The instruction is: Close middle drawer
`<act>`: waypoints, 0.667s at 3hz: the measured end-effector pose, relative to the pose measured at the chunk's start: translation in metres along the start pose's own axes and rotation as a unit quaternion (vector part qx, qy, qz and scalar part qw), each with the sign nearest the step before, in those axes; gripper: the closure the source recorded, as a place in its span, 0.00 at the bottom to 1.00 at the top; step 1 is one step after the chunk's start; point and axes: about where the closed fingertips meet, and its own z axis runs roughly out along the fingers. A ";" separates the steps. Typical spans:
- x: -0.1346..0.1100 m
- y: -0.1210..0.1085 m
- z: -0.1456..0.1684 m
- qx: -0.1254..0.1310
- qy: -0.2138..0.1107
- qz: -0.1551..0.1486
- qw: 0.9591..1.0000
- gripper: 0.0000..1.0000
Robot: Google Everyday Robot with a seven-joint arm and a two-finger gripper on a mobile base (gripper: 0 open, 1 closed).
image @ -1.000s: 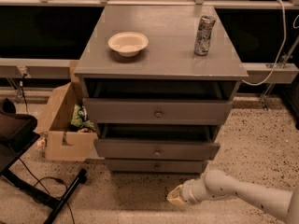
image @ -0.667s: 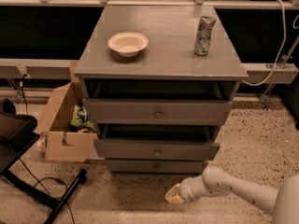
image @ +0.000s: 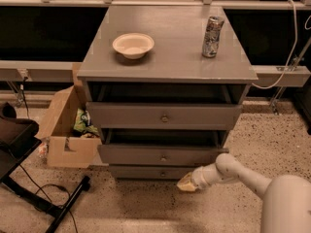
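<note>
The middle drawer (image: 160, 154) of the grey cabinet is pulled out a little, with a dark gap above its flat front and a small round knob (image: 164, 158) at centre. The top drawer (image: 163, 115) above it is also pulled out. The bottom drawer (image: 155, 172) sits flush. My gripper (image: 187, 182) is low, just in front of the bottom drawer's right part, below and to the right of the middle drawer's knob. It touches no drawer front that I can see.
A cream bowl (image: 133, 45) and a drink can (image: 212, 37) stand on the cabinet top (image: 170, 62). An open cardboard box (image: 68, 135) with packets sits on the floor at the cabinet's left. A black stand leg (image: 68, 203) and a cable lie at the lower left.
My gripper has moved forward, still low, toward the drawer fronts, staying at the lower right of the cabinet. The drawers have not moved.
</note>
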 end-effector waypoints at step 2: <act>-0.012 -0.074 -0.051 0.069 -0.006 -0.006 0.998 1.00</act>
